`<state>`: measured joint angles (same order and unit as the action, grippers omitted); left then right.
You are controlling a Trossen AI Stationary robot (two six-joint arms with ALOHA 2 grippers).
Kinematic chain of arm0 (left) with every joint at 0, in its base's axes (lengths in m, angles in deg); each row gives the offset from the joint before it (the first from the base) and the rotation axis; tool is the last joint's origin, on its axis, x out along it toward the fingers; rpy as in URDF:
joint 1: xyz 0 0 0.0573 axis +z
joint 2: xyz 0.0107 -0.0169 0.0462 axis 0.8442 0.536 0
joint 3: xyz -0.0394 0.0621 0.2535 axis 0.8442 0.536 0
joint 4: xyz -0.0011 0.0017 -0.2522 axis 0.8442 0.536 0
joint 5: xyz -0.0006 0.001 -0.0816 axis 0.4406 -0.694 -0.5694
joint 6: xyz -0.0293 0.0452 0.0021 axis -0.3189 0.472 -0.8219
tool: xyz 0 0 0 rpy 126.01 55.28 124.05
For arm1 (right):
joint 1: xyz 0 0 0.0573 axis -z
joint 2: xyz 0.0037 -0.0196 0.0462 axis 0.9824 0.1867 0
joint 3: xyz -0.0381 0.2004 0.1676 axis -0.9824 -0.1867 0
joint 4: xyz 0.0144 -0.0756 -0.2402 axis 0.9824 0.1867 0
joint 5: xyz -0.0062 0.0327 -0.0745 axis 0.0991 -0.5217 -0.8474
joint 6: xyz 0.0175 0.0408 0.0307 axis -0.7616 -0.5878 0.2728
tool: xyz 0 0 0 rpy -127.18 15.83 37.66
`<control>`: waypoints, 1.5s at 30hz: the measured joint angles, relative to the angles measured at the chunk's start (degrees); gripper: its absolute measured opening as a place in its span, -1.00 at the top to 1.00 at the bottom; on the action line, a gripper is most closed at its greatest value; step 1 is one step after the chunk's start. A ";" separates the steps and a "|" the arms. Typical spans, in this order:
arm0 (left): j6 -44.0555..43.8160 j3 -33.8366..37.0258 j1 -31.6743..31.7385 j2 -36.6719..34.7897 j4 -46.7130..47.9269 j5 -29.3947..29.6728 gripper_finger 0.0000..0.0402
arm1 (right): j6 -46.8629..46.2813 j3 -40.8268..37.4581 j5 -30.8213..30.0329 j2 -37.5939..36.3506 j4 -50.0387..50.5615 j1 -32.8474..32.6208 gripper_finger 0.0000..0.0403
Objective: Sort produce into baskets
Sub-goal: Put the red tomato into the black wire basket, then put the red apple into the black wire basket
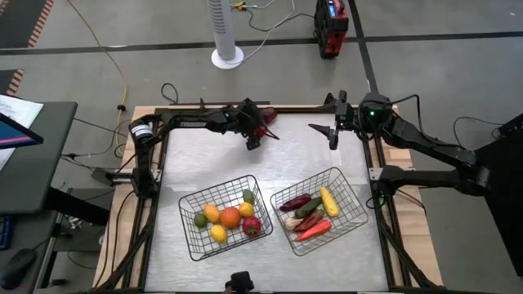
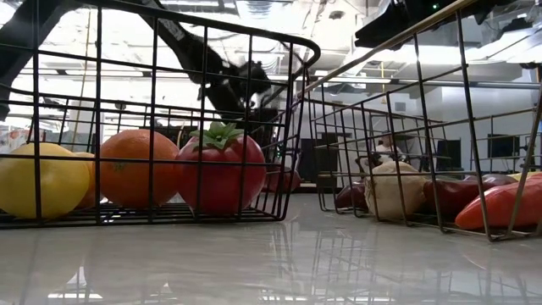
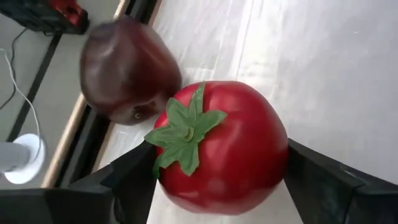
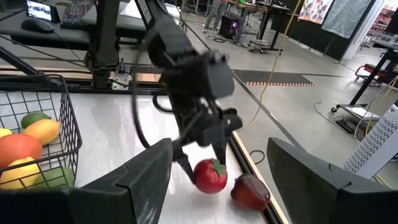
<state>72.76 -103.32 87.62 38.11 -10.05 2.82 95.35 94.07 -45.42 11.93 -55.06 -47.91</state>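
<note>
My left gripper (image 1: 254,140) is near the table's far edge, shut on a red tomato (image 3: 224,146) with a green leafy top. A dark red apple (image 3: 127,71) lies on the table right beside the tomato, toward the far edge; it also shows in the right wrist view (image 4: 250,191). My right gripper (image 1: 333,133) is open and empty at the far right, above the table. The left wire basket (image 1: 196,233) holds round fruits: an orange (image 1: 230,216), yellow and green ones, and a tomato (image 2: 222,174). The right basket (image 1: 347,184) holds long red, dark purple, yellow and green vegetables. My left gripper pinches the tomato's two opposite sides (image 3: 280,155) between its two fingers (image 3: 134,180). The fingers come from above, pointing down (image 4: 214,146). The tomato's leafy top (image 3: 183,134) faces up toward the wrist. Whether its underside rests on the table, I cannot tell.
The table's dark frame rail (image 4: 261,180) runs just behind the apple. Bare tabletop (image 1: 302,159) lies between the arms and the two baskets. Beyond the far edge stand a white fan base (image 1: 227,57) and a red device (image 1: 331,24).
</note>
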 joint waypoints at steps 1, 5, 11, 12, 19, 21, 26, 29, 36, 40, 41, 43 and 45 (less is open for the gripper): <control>0.55 -0.54 -0.19 -0.75 1.32 -0.02 -0.42 | 0.15 0.00 0.00 0.00 0.06 0.00 -0.45; 1.07 -3.24 -1.27 -5.12 5.71 -1.14 -0.42 | 0.16 0.00 0.00 0.00 0.09 0.00 -0.45; -0.99 -5.80 -5.82 -12.79 11.52 -11.80 -0.42 | 0.42 0.00 0.00 0.00 0.25 0.00 -0.45; -0.98 -5.85 -6.79 -14.07 12.68 -14.15 -0.42 | 0.59 0.00 0.00 0.00 0.25 0.00 -0.45; -2.81 -5.79 -16.73 -21.39 24.68 -29.41 -0.42 | 0.59 0.00 -0.02 0.00 0.40 0.07 -0.45; -4.75 -5.74 -19.98 -22.80 29.62 -28.80 -0.43 | 0.59 0.00 0.00 0.00 0.40 0.24 -0.45; -12.12 -5.74 -27.16 -24.31 39.80 -25.08 -0.51 | 0.35 0.00 -0.02 0.04 0.39 0.27 -0.45; -18.01 -5.72 -30.56 -24.21 45.25 -16.60 -0.58 | -0.09 0.00 -0.02 0.07 0.02 0.26 -0.45; -23.18 -5.72 -32.35 -23.75 51.06 -5.49 -0.78 | -0.78 0.00 -0.02 0.07 -0.91 0.26 -0.45; -22.00 -5.72 -31.76 -23.83 50.08 -5.87 -0.85 | -0.83 0.00 -0.02 0.07 -0.89 0.26 -0.45; -21.34 -5.72 -31.33 -23.84 49.86 -5.90 -0.86 | -0.83 0.00 -0.02 0.07 -0.89 0.26 -0.45; -19.71 -5.72 -30.21 -23.85 48.79 -4.76 -0.87 | -0.83 0.00 -0.04 0.07 -0.88 0.26 -0.45; -17.95 -5.72 -28.75 -23.85 45.77 -0.26 -0.87 | -0.81 0.00 -0.02 0.07 -0.89 0.26 -0.45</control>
<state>54.81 -109.04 58.87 14.26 35.72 2.57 94.54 94.07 -45.44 12.00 -55.96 -47.65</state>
